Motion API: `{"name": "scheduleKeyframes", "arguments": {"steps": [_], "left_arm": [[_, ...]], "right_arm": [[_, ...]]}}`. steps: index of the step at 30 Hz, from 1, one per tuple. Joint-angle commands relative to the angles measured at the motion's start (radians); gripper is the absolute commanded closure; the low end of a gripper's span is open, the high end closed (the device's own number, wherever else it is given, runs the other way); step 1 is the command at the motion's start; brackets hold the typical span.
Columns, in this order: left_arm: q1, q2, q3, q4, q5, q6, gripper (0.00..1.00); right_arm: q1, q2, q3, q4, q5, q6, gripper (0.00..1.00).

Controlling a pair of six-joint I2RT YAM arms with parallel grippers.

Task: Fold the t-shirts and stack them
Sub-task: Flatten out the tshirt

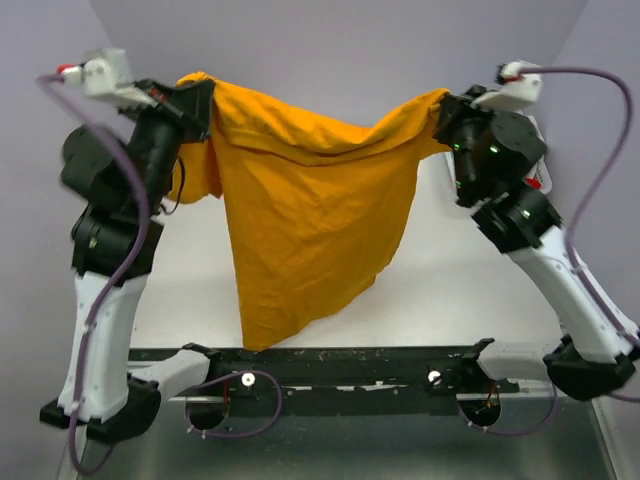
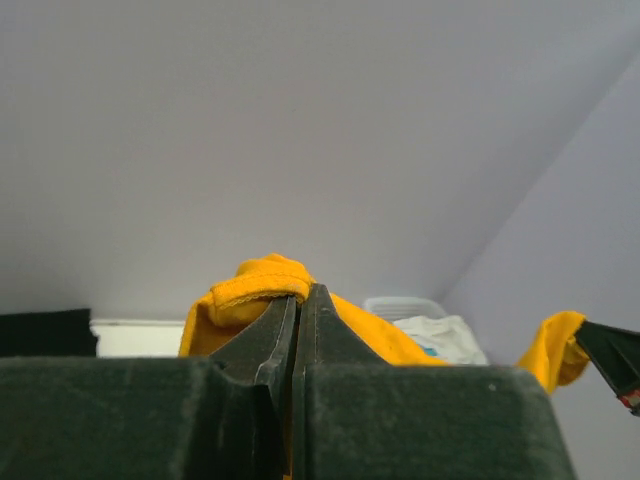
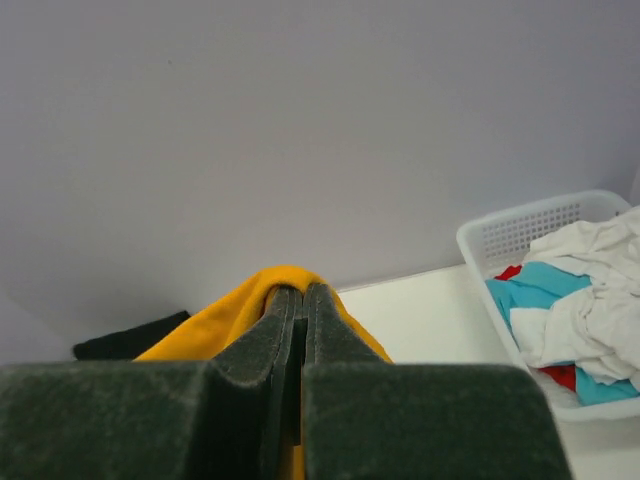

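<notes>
The mustard-orange t-shirt point(image 1: 310, 210) hangs in the air between my two grippers, its lower edge reaching down toward the table's near edge. My left gripper point(image 1: 205, 95) is shut on its upper left corner; in the left wrist view the cloth point(image 2: 250, 285) bunches over the closed gripper point(image 2: 300, 295). My right gripper point(image 1: 445, 110) is shut on its upper right corner; in the right wrist view the cloth point(image 3: 220, 320) drapes over the closed gripper point(image 3: 300, 292). A black t-shirt point(image 3: 125, 340) lies on the table at the far left. White, teal and red shirts point(image 3: 580, 300) fill the basket.
The white lattice basket point(image 3: 520, 235) stands at the table's far right, also in the left wrist view point(image 2: 400, 305). The white table point(image 1: 470, 270) runs under the hanging shirt. A black rail point(image 1: 350, 365) crosses the near edge by the arm bases. Grey walls surround.
</notes>
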Motion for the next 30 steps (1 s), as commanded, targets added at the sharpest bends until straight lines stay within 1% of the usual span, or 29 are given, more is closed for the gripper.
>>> {"name": "scheduleKeyframes", "arguments": {"steps": [1,2,3,4,5,8,9,10,11,13,14,15,18,20,21,22,24,25,27,28,29,30], "left_arm": [[0.069,0.260,0.103,-0.066,-0.117,0.075,1.00],[0.093,0.316,0.164,-0.077,-0.094,0.076,1.00],[0.124,0.384,0.235,-0.102,-0.033,0.064,1.00],[0.149,0.446,0.338,-0.141,0.018,0.052,1.00],[0.174,0.523,0.442,-0.180,0.089,0.047,1.00],[0.223,0.738,0.863,-0.337,0.209,0.023,1.00],[0.234,0.766,0.934,-0.348,0.230,0.012,1.00],[0.247,0.761,0.939,-0.326,0.243,-0.005,1.00],[0.259,0.730,0.873,-0.284,0.272,-0.019,1.00],[0.285,0.619,0.661,-0.125,0.327,-0.062,1.00],[0.292,0.566,0.576,-0.065,0.348,-0.076,1.00],[0.294,0.540,0.507,-0.039,0.373,-0.080,1.00],[0.294,0.475,0.338,-0.043,0.460,-0.079,1.00],[0.292,0.424,0.159,-0.028,0.506,-0.078,1.00],[0.292,0.393,0.053,-0.017,0.525,-0.076,1.00],[0.292,0.363,-0.044,-0.010,0.537,-0.076,1.00],[0.286,0.279,-0.294,0.051,0.556,-0.121,1.00],[0.275,0.234,-0.455,0.098,0.559,-0.147,1.00],[0.232,0.154,-0.665,0.135,0.494,-0.190,1.00],[0.198,0.122,-0.760,0.110,0.457,-0.201,1.00],[0.167,0.084,-0.826,0.078,0.390,-0.209,1.00],[0.130,0.049,-0.898,0.028,0.314,-0.234,1.00]], "right_arm": [[-0.109,0.202,0.058,0.088,0.015,-0.102,0.99],[-0.150,0.246,0.087,0.083,-0.028,-0.086,0.99],[-0.192,0.298,0.127,0.096,-0.091,-0.090,0.99],[-0.214,0.339,0.158,0.120,-0.127,-0.106,0.99],[-0.233,0.392,0.213,0.141,-0.130,-0.110,0.99],[-0.284,0.483,0.388,0.156,-0.168,-0.128,0.99],[-0.297,0.498,0.440,0.158,-0.187,-0.139,0.99],[-0.303,0.505,0.474,0.157,-0.199,-0.147,0.99],[-0.305,0.508,0.508,0.140,-0.213,-0.158,0.99],[-0.304,0.496,0.524,0.084,-0.262,-0.164,0.99],[-0.304,0.471,0.488,0.073,-0.272,-0.158,0.99],[-0.305,0.439,0.431,0.079,-0.274,-0.157,0.99],[-0.305,0.298,0.170,0.102,-0.311,-0.150,0.99],[-0.305,0.197,-0.015,0.089,-0.337,-0.108,0.99],[-0.304,0.145,-0.118,0.072,-0.329,-0.062,0.99],[-0.305,0.101,-0.195,0.043,-0.315,-0.017,0.99],[-0.305,0.024,-0.319,-0.069,-0.329,0.078,0.99],[-0.305,-0.010,-0.373,-0.147,-0.353,0.133,0.99],[-0.305,-0.058,-0.443,-0.298,-0.378,0.245,0.99],[-0.306,-0.088,-0.478,-0.359,-0.383,0.296,0.99],[-0.305,-0.118,-0.532,-0.411,-0.385,0.343,0.98],[-0.305,-0.157,-0.594,-0.450,-0.387,0.384,0.94]]}}
